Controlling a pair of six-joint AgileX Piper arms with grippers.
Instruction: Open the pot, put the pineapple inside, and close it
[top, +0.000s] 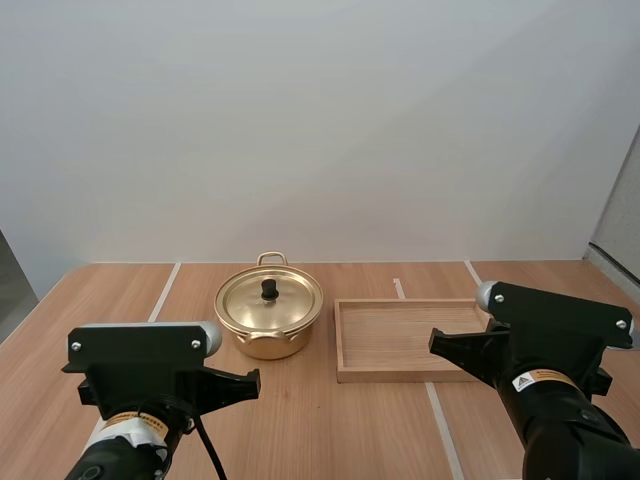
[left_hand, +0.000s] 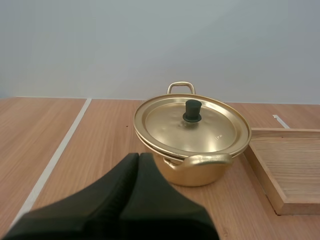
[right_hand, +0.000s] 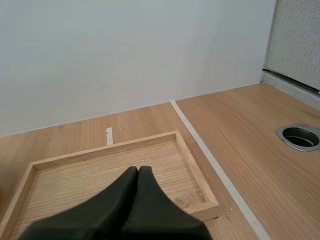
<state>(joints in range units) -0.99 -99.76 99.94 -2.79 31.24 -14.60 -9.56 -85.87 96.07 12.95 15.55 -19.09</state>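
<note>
Nearest the camera, at the lower left of the high view, the left gripper (left_hand: 138, 162) has its two black fingers pressed together into one dark wedge, clenched on nothing and aimed at the pot. At the lower right of that view the right gripper (right_hand: 138, 175) is likewise clenched and empty, poised over the near edge of the wooden tray (top: 345, 375).

Farther in, at the middle of the high view, the gold pot (top: 268, 340) stands on the table (top: 120, 300) just left of the tray, apart from it. Its lid (top: 270, 300) sits on, slightly tilted, its right side lower in the left wrist view, with a small black knob (left_hand: 192, 111) at its centre. The tray's floor is bare wood.

No pineapple lies on the table or in the tray. The scene fits two readings: the fruit is shut inside the pot with the lid back on, or it is somewhere outside these views; the lid hides the answer.

As for risk, if the lid is to be lifted, the knob is small and smooth-looking, so an off-centre pinch could slip and drop the lid against the rim. A sideways push from closed fingers could also slide the light pot into the tray.
</note>
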